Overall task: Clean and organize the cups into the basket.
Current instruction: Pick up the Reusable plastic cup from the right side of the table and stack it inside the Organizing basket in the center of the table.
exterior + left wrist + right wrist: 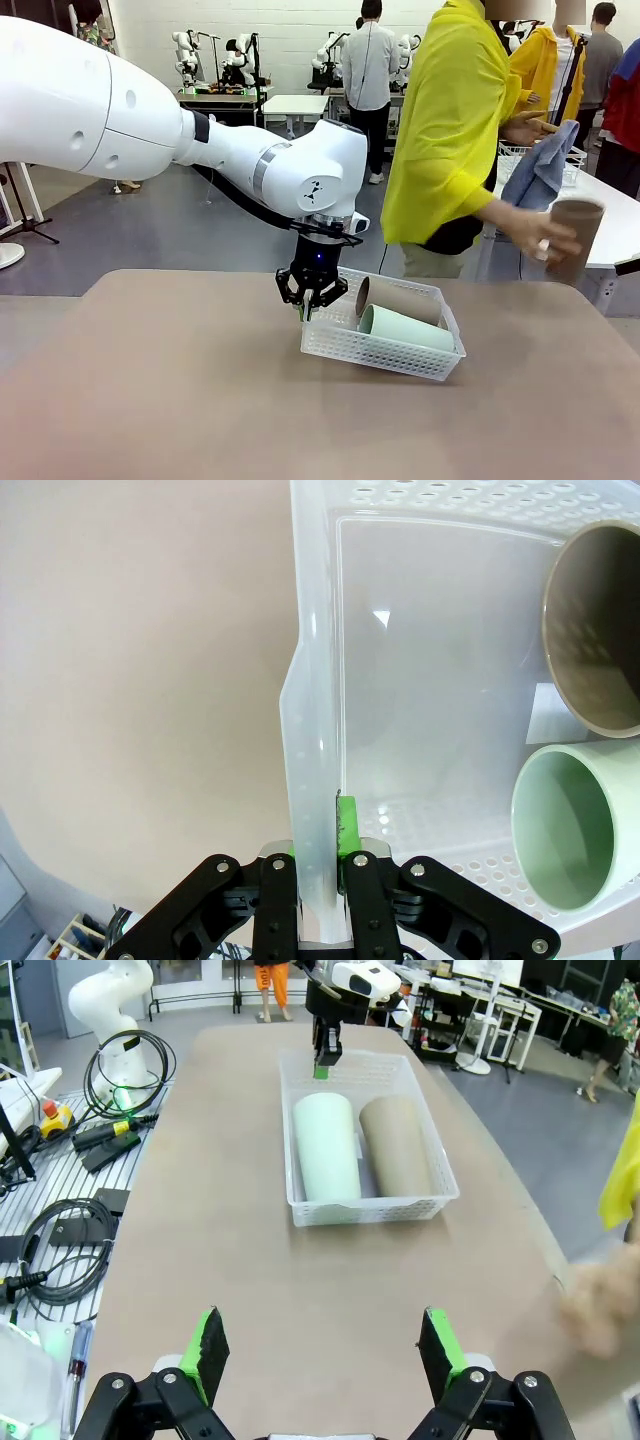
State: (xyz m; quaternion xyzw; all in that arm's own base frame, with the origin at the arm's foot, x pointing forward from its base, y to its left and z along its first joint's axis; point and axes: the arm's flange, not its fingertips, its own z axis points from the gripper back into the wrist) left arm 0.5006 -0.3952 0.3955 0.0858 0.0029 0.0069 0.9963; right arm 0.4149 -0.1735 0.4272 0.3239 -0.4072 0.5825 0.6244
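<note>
With its rim pinched by the left gripper [311, 306], the white lattice basket [385, 352] could be tipped and its tumblers [405, 328] spilled.

basket [380, 355]: 1
mint cup [405, 328]: 1
brown cups: 2 – brown cup [398, 298] in basket, brown cup [575, 238] in person's hand [535, 232]
cups total: 3
blue cloth [540, 170]: 1
grippers: 2 – left gripper [308, 312], right gripper [322, 1355]
</note>
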